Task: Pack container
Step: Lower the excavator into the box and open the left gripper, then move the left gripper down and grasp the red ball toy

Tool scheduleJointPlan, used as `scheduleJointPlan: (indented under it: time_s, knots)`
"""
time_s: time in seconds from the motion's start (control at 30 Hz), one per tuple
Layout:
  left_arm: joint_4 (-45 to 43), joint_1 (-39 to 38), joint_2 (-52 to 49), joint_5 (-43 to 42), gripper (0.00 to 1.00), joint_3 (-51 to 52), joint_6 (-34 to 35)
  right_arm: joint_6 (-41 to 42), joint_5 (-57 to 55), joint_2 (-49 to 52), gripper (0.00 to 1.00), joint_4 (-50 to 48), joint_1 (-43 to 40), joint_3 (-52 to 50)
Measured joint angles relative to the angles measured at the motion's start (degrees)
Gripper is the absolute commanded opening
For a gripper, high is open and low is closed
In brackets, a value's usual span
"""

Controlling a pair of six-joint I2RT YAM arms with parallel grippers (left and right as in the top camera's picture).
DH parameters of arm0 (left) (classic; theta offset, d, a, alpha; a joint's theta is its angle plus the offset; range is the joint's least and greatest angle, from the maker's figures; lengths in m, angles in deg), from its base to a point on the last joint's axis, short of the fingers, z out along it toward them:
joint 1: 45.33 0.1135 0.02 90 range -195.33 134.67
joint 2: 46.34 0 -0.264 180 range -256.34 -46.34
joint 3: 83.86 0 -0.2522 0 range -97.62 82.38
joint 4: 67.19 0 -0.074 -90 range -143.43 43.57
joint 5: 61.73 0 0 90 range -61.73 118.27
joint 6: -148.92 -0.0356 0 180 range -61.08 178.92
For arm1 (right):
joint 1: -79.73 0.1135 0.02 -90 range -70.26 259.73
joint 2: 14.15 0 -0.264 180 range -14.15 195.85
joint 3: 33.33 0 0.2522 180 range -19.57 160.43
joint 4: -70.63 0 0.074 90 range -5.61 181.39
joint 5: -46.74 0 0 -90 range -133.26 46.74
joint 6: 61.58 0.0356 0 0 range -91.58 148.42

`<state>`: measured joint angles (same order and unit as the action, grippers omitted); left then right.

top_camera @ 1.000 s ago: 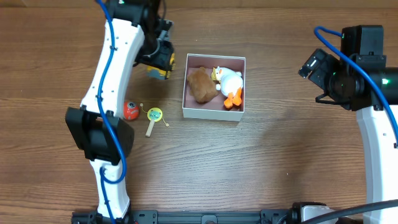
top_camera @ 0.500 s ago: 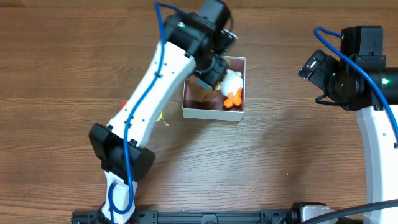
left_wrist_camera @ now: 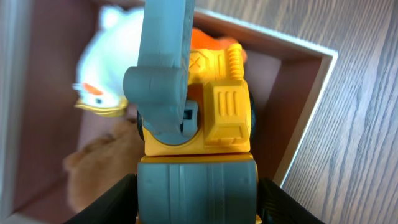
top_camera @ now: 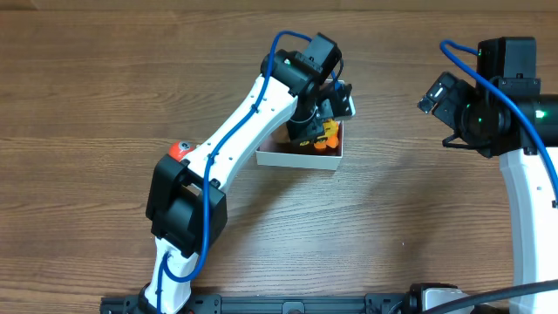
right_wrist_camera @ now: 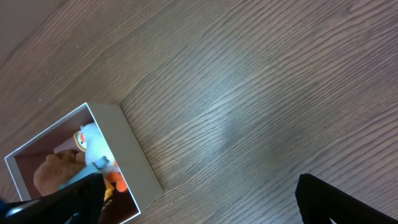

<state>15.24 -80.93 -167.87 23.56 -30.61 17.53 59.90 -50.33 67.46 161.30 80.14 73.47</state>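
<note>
The container [top_camera: 296,159] is a shallow white box with a pink interior at the table's middle. It also shows in the left wrist view [left_wrist_camera: 311,118] and the right wrist view [right_wrist_camera: 134,162]. A white duck plush [left_wrist_camera: 106,81] and a brown plush [left_wrist_camera: 99,174] lie inside it. My left gripper [top_camera: 314,120] is shut on a yellow and grey toy digger [left_wrist_camera: 211,118] and holds it over the container's right half. In the left wrist view the fingers [left_wrist_camera: 196,202] clamp the digger's grey rear. My right gripper [top_camera: 436,92] is open and empty, off to the container's right [right_wrist_camera: 199,186].
A red ball [top_camera: 181,150] lies left of the container, partly behind the left arm. The left arm crosses the table from the front edge to the container and hides the table beneath it.
My left arm has swung right with the digger, from beside the container's upper left corner to over its right half. The right arm has not moved.
</note>
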Motion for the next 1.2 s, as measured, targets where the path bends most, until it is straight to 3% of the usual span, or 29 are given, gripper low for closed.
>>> scheduleJointPlan:
  time_s: [0.03,0.07,0.1,0.23,0.4,0.6,0.73,0.87,1.0,1.2]
  knots:
    - [-0.09,0.0,-0.07,-0.02,0.17,0.52,-0.55,0.0,-0.02,0.0,1.0,0.15,0.0,0.0]
    - [-0.09,-0.02,-0.11,-0.02,0.45,1.11,-1.07,0.0,-0.02,0.0,1.0,0.28,0.0,0.0]
    - [0.07,-0.02,-0.13,-0.02,1.0,1.33,-1.29,0.0,-0.02,0.0,1.0,0.28,0.0,0.0]
    - [0.07,-0.02,-0.13,0.0,1.0,1.33,-1.18,0.0,-0.02,0.0,1.0,0.28,0.0,0.0]
    - [2.58,0.0,-0.13,2.08,1.0,-0.98,4.31,0.0,-0.02,0.0,1.0,0.55,0.0,0.0]
    - [15.63,0.0,0.0,3.37,1.0,-16.13,13.73,0.02,-0.02,0.0,1.0,0.66,0.0,0.0]
    - [22.64,1.07,0.11,6.82,1.0,-18.12,23.17,-0.04,-0.02,0.0,1.0,0.66,0.0,0.0]
    - [27.85,10.99,0.11,8.39,1.0,-18.16,35.78,-0.07,-0.02,0.0,1.0,0.66,0.0,0.0]
    - [27.76,21.86,2.78,3.23,1.0,-18.08,38.88,-0.13,0.0,0.0,1.0,0.72,0.0,0.0]
    - [27.78,38.86,25.79,2.99,1.0,-13.31,40.15,-0.22,-0.02,0.0,1.0,1.92,0.0,0.0]
